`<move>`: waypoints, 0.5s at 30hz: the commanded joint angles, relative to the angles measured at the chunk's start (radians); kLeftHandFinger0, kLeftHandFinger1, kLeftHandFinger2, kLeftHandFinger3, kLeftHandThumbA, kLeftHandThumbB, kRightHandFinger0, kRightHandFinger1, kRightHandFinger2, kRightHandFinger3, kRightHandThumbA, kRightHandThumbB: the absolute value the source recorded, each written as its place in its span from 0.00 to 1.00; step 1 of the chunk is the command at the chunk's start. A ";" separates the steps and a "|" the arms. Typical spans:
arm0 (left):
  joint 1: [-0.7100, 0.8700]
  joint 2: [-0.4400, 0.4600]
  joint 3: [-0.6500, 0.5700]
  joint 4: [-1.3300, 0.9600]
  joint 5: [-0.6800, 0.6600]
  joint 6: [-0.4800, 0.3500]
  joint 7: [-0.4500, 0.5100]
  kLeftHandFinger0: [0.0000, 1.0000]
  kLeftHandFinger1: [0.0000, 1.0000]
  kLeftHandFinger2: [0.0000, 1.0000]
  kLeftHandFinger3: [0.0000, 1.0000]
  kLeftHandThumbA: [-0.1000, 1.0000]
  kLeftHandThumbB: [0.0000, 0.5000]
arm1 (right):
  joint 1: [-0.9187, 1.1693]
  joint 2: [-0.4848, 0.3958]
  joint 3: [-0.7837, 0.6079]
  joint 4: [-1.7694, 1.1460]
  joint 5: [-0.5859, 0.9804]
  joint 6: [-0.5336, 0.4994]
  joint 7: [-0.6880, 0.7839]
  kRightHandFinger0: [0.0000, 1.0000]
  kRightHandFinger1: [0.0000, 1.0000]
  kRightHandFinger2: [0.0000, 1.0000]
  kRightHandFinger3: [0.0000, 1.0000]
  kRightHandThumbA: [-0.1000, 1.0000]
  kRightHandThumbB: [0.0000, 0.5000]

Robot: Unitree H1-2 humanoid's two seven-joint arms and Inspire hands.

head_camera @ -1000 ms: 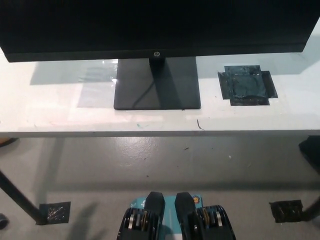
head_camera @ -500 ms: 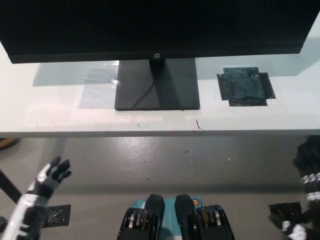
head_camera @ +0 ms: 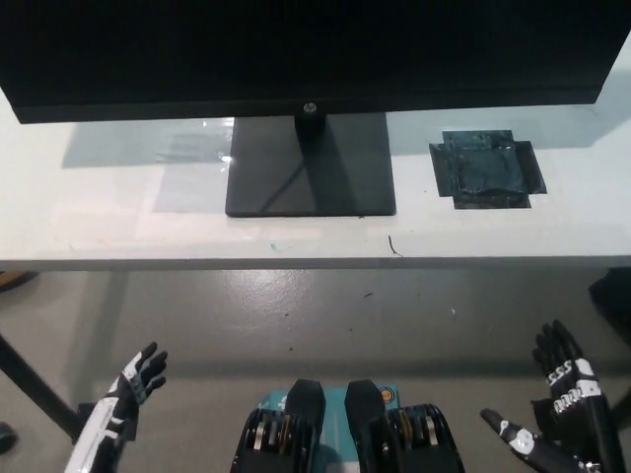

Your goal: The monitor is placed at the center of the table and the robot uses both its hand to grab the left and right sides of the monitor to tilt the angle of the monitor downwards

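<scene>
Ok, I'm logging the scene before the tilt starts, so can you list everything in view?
monitor: one, black, screen across the top, standing at the middle of the table
monitor base: one, black, flat on the table under the screen
table: one, white, spanning the picture
tape patch: one, dark, on the table right of the base
floor tape: two dark patches partly showing, lower left and lower right on the grey floor
left hand: one, white, open, low at lower left, below the table
right hand: one, black, open, low at lower right

One monitor (head_camera: 296, 54), two hands: left hand (head_camera: 135, 382), right hand (head_camera: 557, 379).
</scene>
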 commanded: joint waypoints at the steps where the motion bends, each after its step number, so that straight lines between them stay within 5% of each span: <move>1: -0.027 0.016 -0.014 0.039 0.053 -0.046 0.059 1.00 1.00 1.00 1.00 1.00 0.56 | -0.033 0.012 -0.027 0.076 -0.049 -0.068 -0.019 1.00 1.00 1.00 1.00 1.00 0.39; 9: -0.053 0.016 -0.017 0.111 0.018 -0.046 0.039 1.00 1.00 1.00 1.00 1.00 0.64 | -0.059 0.033 -0.036 0.139 -0.049 -0.068 -0.027 1.00 1.00 1.00 1.00 1.00 0.46; 15: -0.053 0.018 -0.026 0.111 0.037 -0.046 0.048 1.00 1.00 1.00 1.00 1.00 0.59 | -0.069 0.028 -0.035 0.164 -0.056 -0.068 -0.033 1.00 1.00 1.00 1.00 1.00 0.44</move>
